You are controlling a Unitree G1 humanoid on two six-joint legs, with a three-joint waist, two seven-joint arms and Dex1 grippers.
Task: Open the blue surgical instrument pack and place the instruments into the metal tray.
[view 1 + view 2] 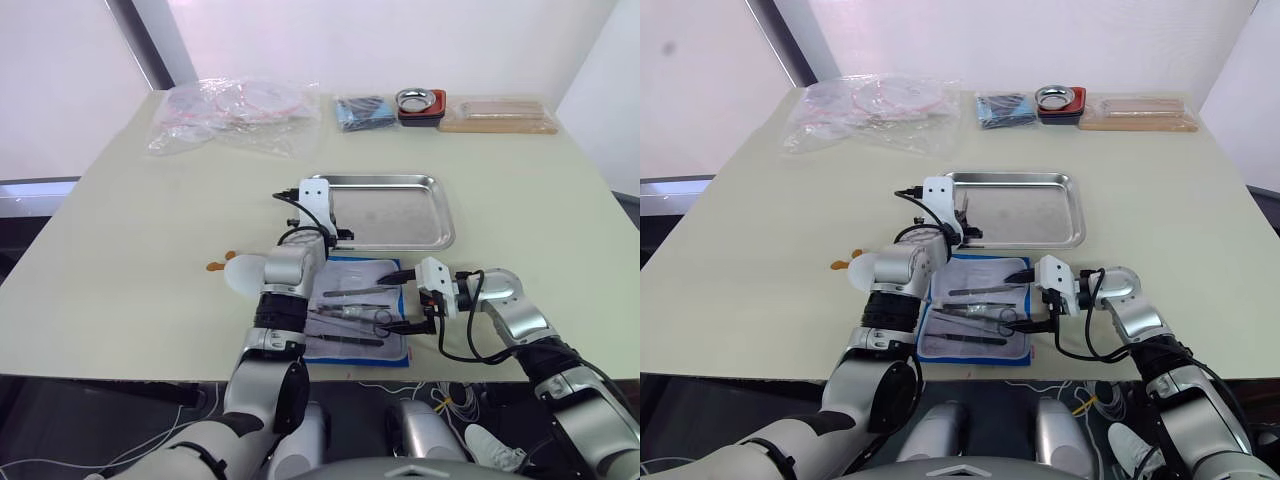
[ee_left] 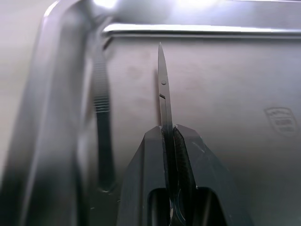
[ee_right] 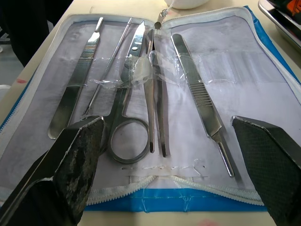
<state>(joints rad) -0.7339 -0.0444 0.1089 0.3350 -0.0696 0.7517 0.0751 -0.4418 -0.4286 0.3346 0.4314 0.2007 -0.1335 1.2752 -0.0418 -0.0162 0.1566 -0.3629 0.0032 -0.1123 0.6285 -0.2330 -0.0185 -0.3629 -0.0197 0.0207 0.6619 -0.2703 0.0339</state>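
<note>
The blue surgical instrument pack (image 1: 358, 357) lies unzipped and flat at the table's near edge, pale lining up. Several instruments (image 3: 131, 94) rest on the lining under clear straps: ring-handled scissors, tweezers (image 3: 202, 103) and thin probes. My right gripper (image 3: 167, 125) is open at the pack's right side, its fingers (image 3: 77, 155) spread wide over the handle ends. My left gripper (image 2: 170, 134) hangs over the left end of the metal tray (image 1: 400, 215), shut on pointed scissors (image 2: 163, 89) whose blades point out over the tray floor. One ridged tweezer (image 2: 103, 127) lies along the tray's rim.
At the back of the table are a clear bag of red tubing (image 1: 235, 110), a dark blue packet (image 1: 365, 110), a small metal bowl in a red holder (image 1: 421, 102) and a wooden block (image 1: 497, 115). A small orange and white object (image 1: 225, 262) lies left of the pack.
</note>
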